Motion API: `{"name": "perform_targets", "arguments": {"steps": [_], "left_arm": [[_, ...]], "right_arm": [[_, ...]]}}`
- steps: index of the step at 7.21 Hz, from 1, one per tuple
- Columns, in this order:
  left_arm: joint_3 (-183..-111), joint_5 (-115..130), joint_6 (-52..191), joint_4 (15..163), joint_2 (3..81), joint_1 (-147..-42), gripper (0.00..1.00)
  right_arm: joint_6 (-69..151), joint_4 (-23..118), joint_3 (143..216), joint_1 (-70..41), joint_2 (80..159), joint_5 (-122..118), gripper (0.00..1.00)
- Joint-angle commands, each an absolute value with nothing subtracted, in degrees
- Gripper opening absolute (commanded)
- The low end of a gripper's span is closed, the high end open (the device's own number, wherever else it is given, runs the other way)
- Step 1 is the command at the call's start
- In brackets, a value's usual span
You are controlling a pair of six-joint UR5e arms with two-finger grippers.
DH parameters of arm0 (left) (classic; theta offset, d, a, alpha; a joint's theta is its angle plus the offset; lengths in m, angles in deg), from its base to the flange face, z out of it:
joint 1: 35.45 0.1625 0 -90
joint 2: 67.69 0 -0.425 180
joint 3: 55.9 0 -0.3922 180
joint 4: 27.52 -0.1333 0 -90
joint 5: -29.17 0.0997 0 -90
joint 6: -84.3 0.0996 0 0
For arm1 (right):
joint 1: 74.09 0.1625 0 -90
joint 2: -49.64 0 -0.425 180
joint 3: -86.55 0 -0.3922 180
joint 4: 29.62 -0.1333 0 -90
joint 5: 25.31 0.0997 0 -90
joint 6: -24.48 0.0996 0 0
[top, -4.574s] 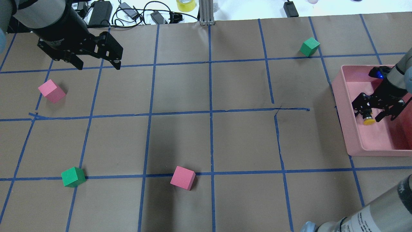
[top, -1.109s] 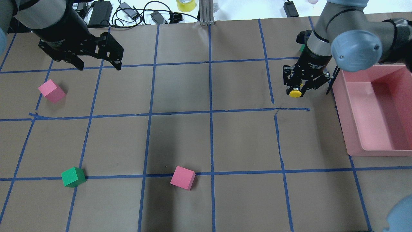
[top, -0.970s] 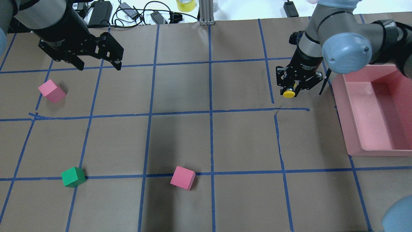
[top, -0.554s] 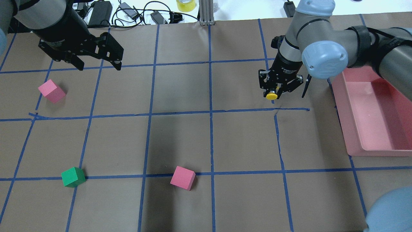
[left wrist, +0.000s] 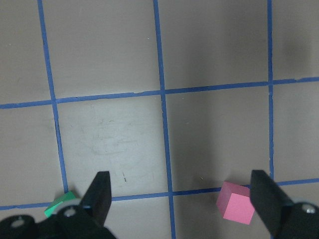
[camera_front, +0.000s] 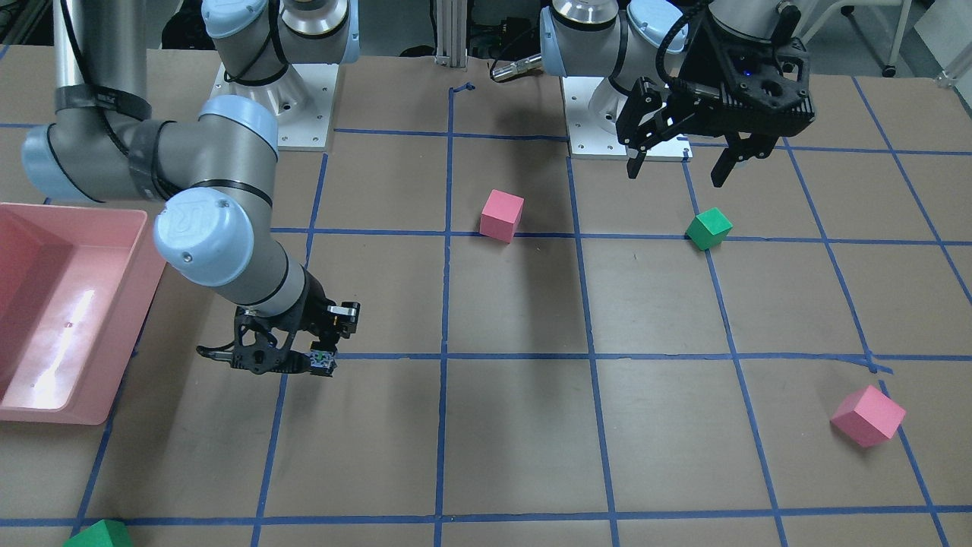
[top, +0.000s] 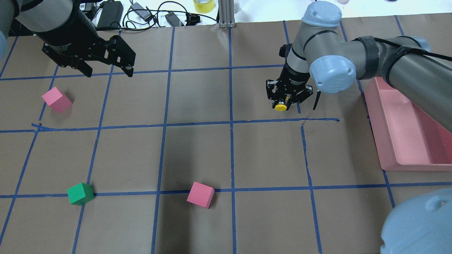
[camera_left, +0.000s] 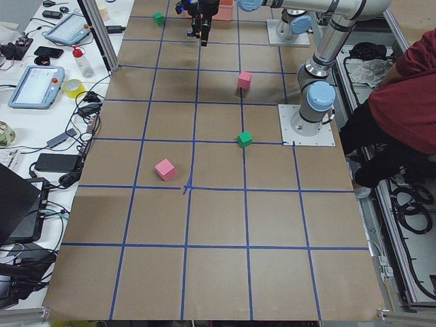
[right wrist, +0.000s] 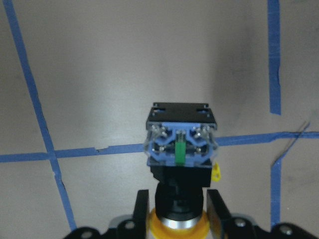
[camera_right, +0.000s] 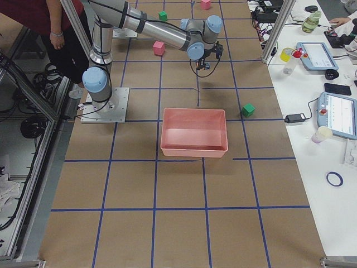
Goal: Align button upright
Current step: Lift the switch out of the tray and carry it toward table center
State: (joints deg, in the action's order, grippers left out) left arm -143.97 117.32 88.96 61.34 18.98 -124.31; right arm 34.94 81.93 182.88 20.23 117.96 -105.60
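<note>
right claw clamping button, left claw spread wide

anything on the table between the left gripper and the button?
Nothing but brown paper and blue tape lines between left gripper and button, per the overhead view.

Bare table lies open all round the right gripper. The pink bin stands near on its right side; the cubes and the left gripper are well apart.
</note>
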Motion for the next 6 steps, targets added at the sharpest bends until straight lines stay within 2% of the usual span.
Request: {"name": "perform_targets", "arguments": {"steps": [1,6], "left_arm": [[-143.97,117.32,89.04,61.34,18.97,-124.31,1.00],[-143.88,117.76,89.22,61.34,18.89,-124.31,1.00]], "right_arm": [[37.12,84.28,181.14,23.27,114.87,-105.11,0.00],[41.87,84.46,173.41,28.11,109.15,-104.94,0.00]]}}
